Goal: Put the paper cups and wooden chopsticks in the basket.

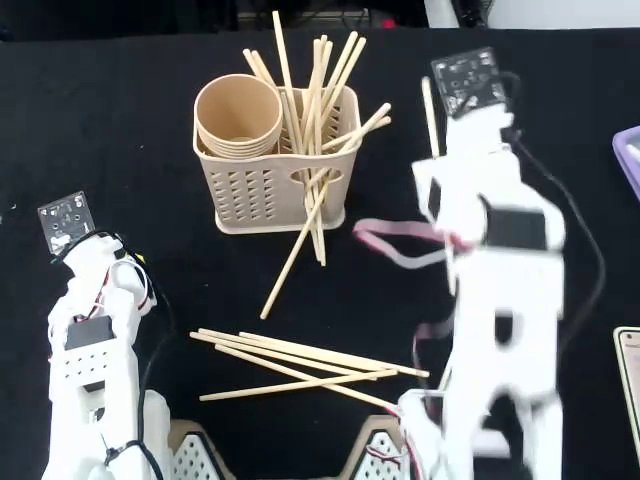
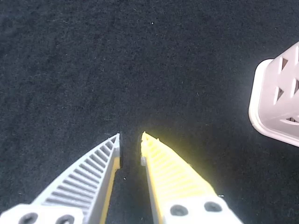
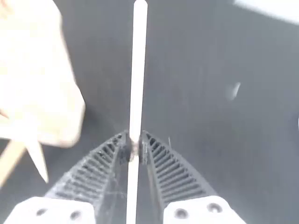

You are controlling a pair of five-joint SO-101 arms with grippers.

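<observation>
The right claw (image 3: 134, 140) is pinching one chopstick (image 3: 138, 70) near its middle, and the stick runs along the claw's own line and juts out past the tips. In the high view this chopstick (image 1: 430, 115) stands just to the right of the basket (image 1: 270, 190), pointing at the far edge of the bench (image 1: 120, 120). The coming move therefore looks like a sideways carry toward the basket's stick-filled right half (the cups (image 1: 238, 115) fill the left half). The loose chopsticks (image 1: 300, 362) lie crosswise on the bench in front of the basket, between the two arms. The left claw (image 2: 130, 136) is narrowly parted and holds nothing, low over bare bench, with a basket corner off to one side.
</observation>
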